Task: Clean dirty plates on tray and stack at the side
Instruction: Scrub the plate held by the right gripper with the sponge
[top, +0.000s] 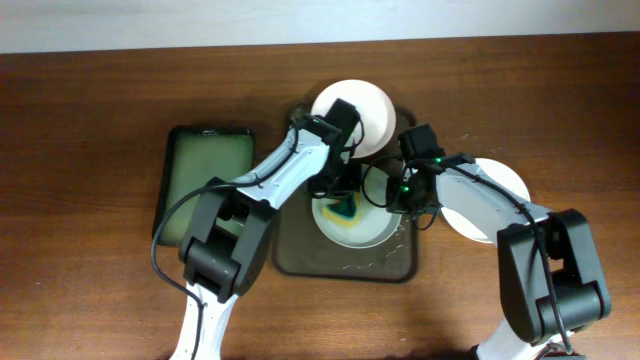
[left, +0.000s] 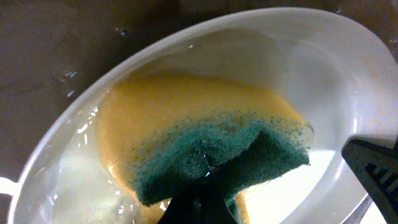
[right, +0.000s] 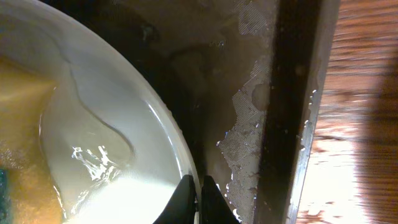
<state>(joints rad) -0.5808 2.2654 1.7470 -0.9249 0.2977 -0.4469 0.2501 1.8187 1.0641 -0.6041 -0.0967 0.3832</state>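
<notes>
A white plate (top: 372, 232) lies on the dark tray (top: 300, 255). My left gripper (top: 345, 205) is shut on a yellow-and-green sponge (left: 211, 143) pressed into that plate (left: 348, 68), which is wet with yellowish suds. My right gripper (right: 198, 190) is shut on the plate's right rim (right: 158, 118), beside the wet tray floor (right: 249, 81). A second white plate (top: 370, 105) sits at the tray's far edge, partly under my left arm. A third plate (top: 490, 205) lies on the table to the right, under my right arm.
A smaller green tray (top: 205, 180) stands on the wooden table to the left of the dark tray. The tray's right rim (right: 298, 112) and wet wooden table (right: 367, 93) lie close beside my right gripper.
</notes>
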